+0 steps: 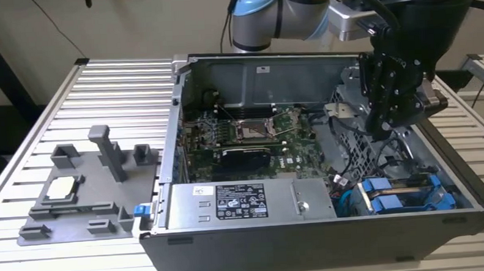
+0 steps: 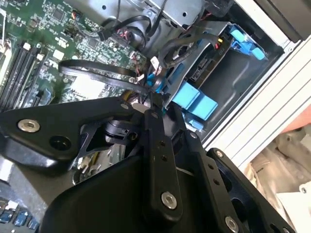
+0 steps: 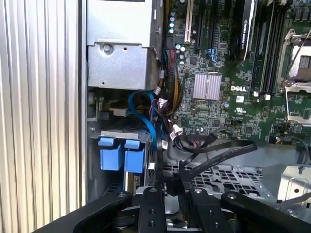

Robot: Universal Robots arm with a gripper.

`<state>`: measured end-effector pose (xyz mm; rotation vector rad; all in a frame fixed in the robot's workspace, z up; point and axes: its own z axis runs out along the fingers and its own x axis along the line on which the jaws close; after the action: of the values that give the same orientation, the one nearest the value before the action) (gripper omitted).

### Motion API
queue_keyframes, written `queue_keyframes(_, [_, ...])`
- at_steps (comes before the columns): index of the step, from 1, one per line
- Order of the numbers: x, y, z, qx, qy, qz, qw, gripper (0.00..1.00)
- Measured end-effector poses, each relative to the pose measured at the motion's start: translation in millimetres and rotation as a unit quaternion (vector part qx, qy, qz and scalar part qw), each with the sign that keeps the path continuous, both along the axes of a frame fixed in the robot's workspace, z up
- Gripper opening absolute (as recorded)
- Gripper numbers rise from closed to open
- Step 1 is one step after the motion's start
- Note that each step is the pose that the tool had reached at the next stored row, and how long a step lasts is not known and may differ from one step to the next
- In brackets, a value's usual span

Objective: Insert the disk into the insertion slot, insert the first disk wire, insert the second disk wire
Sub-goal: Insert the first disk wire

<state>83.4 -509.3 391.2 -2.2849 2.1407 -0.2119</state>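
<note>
The disk (image 1: 408,200) stands on edge in its blue frame inside the insertion slot (image 2: 243,77) at the case's front corner on the exterior view's right. Its blue end tabs (image 3: 121,155) face into the case, also seen in the second wrist view (image 2: 194,99). My gripper (image 1: 381,129) hangs above the perforated cage, behind the disk. In both wrist views its fingertips (image 2: 154,99) are shut on the end of a flat black disk wire (image 3: 223,151), which loops away over the board (image 2: 92,68). The wire's connector sits between the fingers (image 3: 160,194), partly hidden.
The open case holds a green motherboard (image 1: 242,135), a grey power supply (image 1: 237,203) and a perforated cage (image 3: 218,177). Blue and black cables (image 3: 146,111) bunch beside the disk's tabs. A grey fixture (image 1: 80,185) lies on the slatted table (image 1: 109,92) at the exterior view's left.
</note>
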Motion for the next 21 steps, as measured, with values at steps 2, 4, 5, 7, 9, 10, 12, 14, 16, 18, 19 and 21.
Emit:
queue_keyframes(2, [-1.5,0.1,-0.7,-0.0057,-0.0014,0.003,1.0,0.27])
queue_keyframes(4, [-4.9,1.3,-2.1,-0.0076,-0.0034,0.004,1.0,0.27])
queue_keyframes(5, [-6.9,2.3,-2.6,-0.008,-0.0048,0.005,0.9999,0.27])
queue_keyframes(7, [-10.4,3.9,-3.6,-0.0092,-0.0075,0.005,0.9999,0.27])
queue_keyframes(9, [-11.8,5.1,-4.0,-0.0128,-0.01,0.008,0.9998,0.27])
queue_keyframes(10, [-11.9,5.8,-4.1,-0.0163,-0.0109,0.01,0.9998,0.27])
queue_keyframes(12, [-12.1,8.1,-4.5,-0.0216,-0.014,0.016,0.9995,0.27])
queue_keyframes(14, [-12.0,10.4,-4.7,-0.0227,-0.0188,0.022,0.9993,0.27])
queue_keyframes(16, [-12.1,12.5,-4.9,-0.0229,-0.0247,0.027,0.9991,0.27])
queue_keyframes(18, [-12.1,12.7,-5.1,-0.0232,-0.0266,0.028,0.999,0.27])
queue_keyframes(19, [-12.2,12.7,-5.1,-0.0237,-0.0266,0.028,0.999,0.27])
queue_keyframes(21, [-12.7,12.7,-5.1,-0.0247,-0.0267,0.028,0.9989,0.27])
